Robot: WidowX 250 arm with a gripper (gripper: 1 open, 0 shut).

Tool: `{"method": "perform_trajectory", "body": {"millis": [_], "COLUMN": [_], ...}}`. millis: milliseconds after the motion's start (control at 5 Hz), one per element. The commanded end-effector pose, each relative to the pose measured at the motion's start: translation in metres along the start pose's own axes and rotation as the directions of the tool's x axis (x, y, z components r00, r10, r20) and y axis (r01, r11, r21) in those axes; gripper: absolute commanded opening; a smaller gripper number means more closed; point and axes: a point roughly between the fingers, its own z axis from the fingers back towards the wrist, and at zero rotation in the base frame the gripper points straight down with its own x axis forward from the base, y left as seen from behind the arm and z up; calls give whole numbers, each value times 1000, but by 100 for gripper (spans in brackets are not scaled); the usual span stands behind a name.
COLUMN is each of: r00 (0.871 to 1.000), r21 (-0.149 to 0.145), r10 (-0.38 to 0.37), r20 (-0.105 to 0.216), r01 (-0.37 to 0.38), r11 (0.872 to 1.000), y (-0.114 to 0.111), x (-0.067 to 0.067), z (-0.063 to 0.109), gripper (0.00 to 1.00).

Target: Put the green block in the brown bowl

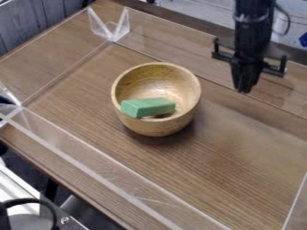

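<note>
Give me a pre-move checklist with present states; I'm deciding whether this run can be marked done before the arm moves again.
1. Green block inside the brown bowl: ok, it lies on the bowl's floor.
2. Bowl upright on the wooden table: ok.
3. Gripper empty: ok, fingers together, nothing between them.
4. Gripper clear of the bowl: ok, it hangs to the right of the rim, apart from it.
5. Gripper tips off the tabletop: cannot tell from this one view.
6. Clear plastic walls out of the arm's way: ok, none near the gripper.
</note>
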Motion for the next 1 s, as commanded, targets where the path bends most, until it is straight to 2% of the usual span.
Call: {"method": "perform_trajectory", "body": {"millis": [0,200,600,800], "r00": [999,999,1000,1000], "r21": [-18,-18,-18,-20], "r10": [-19,-28,-23,-18], "r20": [43,24,19,22], "r01": [20,29,23,18], "r11": [1000,999,1000,1000], "y": [-1,-1,0,0], "x": [9,8,9,8], "z": [-2,-20,-30,-27], "gripper": [0,0,0,100]}}
